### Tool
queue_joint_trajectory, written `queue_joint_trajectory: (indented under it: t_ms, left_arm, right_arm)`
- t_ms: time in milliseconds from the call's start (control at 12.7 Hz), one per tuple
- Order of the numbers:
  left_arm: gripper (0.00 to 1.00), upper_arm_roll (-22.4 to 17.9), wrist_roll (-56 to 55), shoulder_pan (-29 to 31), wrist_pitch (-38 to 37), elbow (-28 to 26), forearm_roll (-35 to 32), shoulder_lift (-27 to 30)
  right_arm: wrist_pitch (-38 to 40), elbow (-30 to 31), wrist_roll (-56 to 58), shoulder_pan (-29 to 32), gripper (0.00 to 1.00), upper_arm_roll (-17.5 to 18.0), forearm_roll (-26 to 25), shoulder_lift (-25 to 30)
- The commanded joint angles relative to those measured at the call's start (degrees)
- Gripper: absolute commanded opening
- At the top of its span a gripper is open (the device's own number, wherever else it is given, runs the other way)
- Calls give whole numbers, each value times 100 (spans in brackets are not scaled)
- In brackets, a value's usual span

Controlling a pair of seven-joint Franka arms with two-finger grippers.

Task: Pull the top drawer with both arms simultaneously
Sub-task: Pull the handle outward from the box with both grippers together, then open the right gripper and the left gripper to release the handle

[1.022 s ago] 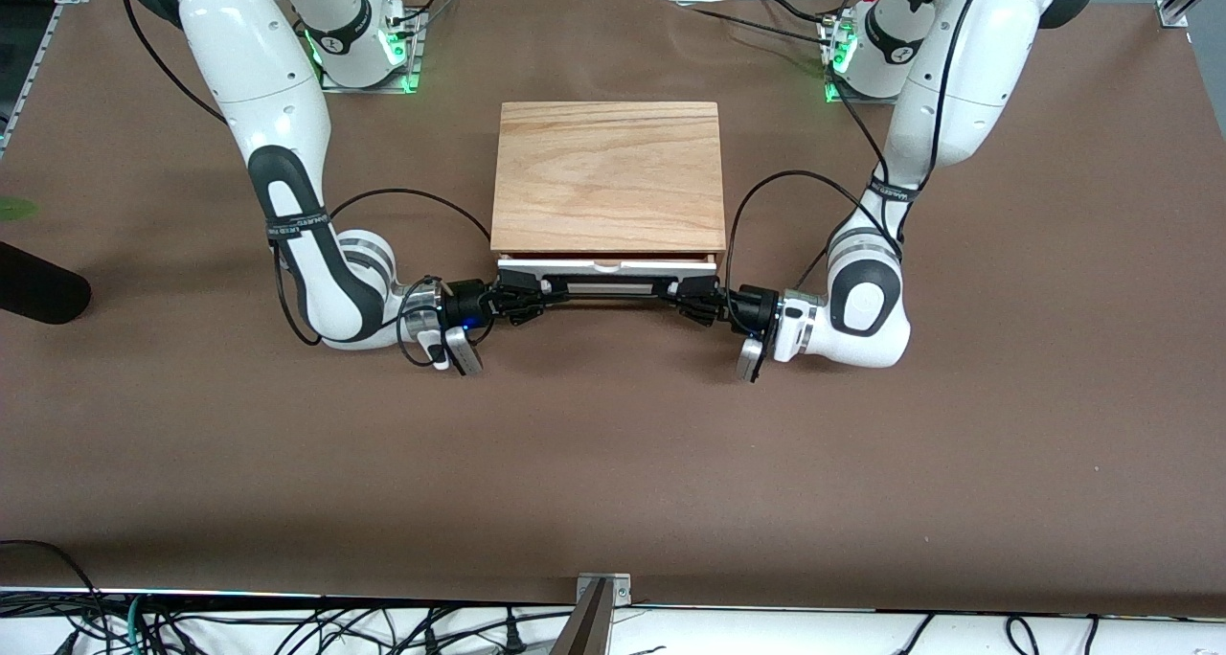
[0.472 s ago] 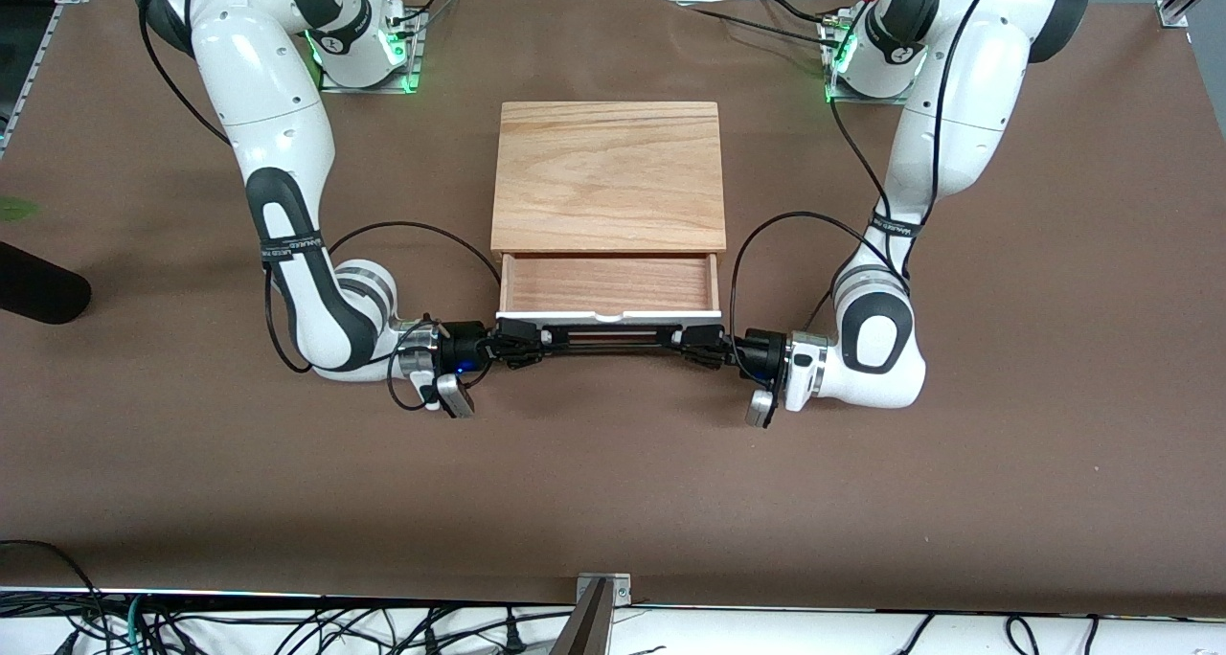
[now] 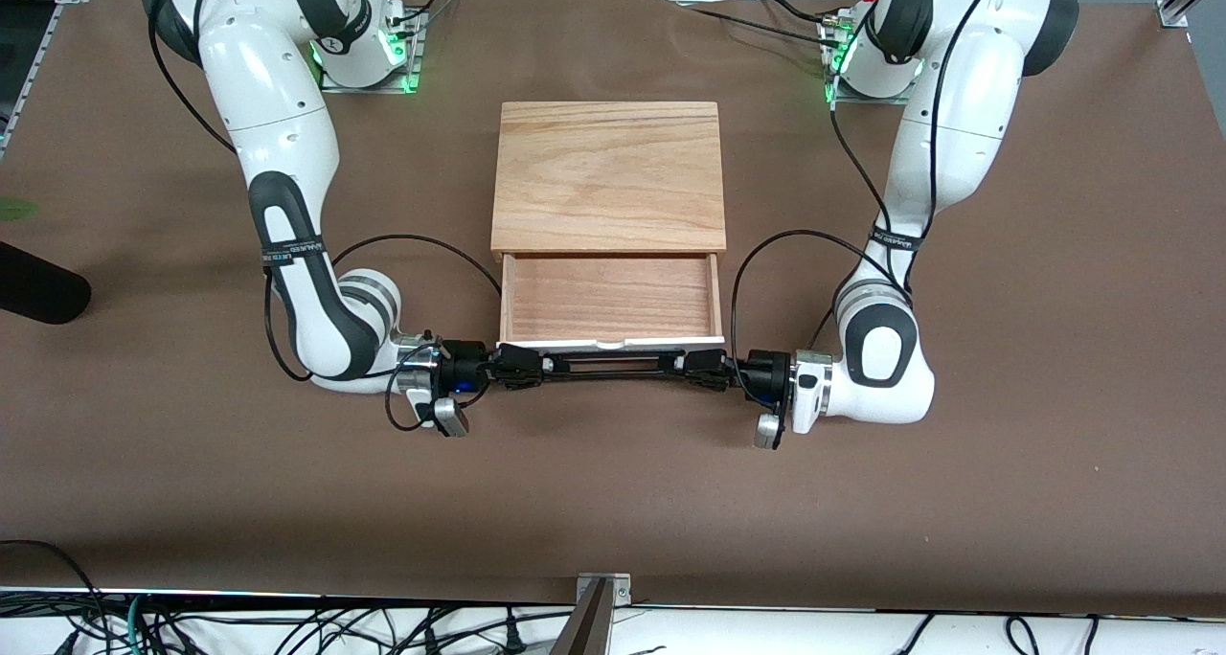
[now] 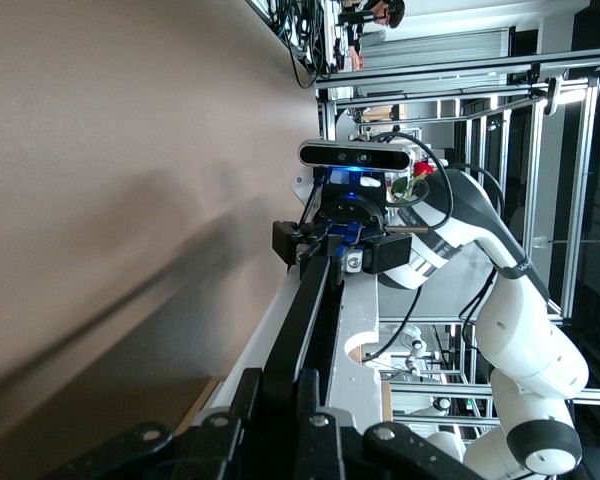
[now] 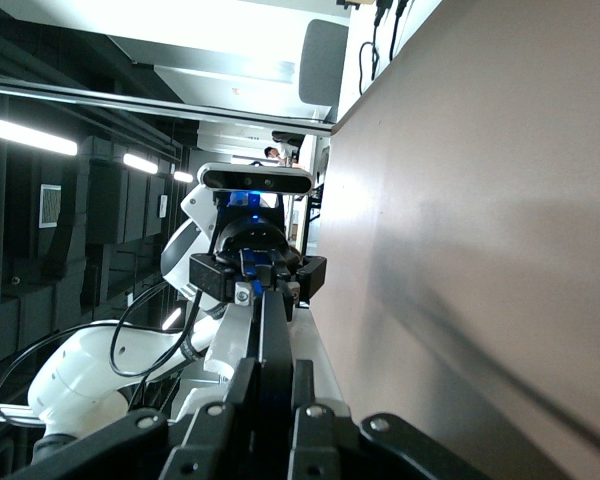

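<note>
The top drawer [image 3: 610,298] stands pulled well out of the wooden box [image 3: 609,176], toward the front camera, and its light-wood tray is empty. Its white front panel [image 3: 610,342] carries the black bar handle [image 3: 610,365]. My left gripper [image 3: 704,364] is shut on the handle's end toward the left arm's end of the table. My right gripper [image 3: 517,364] is shut on the other end. In the left wrist view my left gripper [image 4: 278,388] clamps the bar [image 4: 315,300], with the right gripper [image 4: 340,250] farther along it. In the right wrist view my right gripper [image 5: 272,378] clamps the bar [image 5: 272,325], with the left gripper [image 5: 258,275] farther along it.
The brown table [image 3: 613,502] stretches wide between the drawer and the front camera. A black object [image 3: 38,291] lies at the table's edge toward the right arm's end. A metal bracket [image 3: 601,588] and loose cables [image 3: 287,626] run along the edge nearest the camera.
Both grippers have moved toward the front camera with the handle held. The drawer has slid from nearly shut to well open, and its tray now shows.
</note>
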State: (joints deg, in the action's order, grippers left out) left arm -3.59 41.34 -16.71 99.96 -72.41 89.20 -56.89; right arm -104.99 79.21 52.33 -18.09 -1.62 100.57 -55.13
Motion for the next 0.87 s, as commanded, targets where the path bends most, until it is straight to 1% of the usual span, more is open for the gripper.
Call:
queue_joint_trajectory:
  t_ms: [0, 315, 708, 787]
  left_arm:
    - [4, -72, -364, 63, 410, 516, 308, -138]
    - [4, -72, -425, 63, 437, 570, 308, -164]
    - [5, -80, -364, 71, 454, 631, 308, -164]
    - [8, -80, -364, 71, 454, 631, 308, -164]
  right_arm:
    - [6, -99, -39, -54, 0, 21, 7, -85]
    - [-91, -345, -136, -54, 0, 21, 7, -191]
    - [-74, -328, -118, -45, 0, 21, 7, -323]
    - [-65, -328, -136, -37, 6, 21, 7, -323]
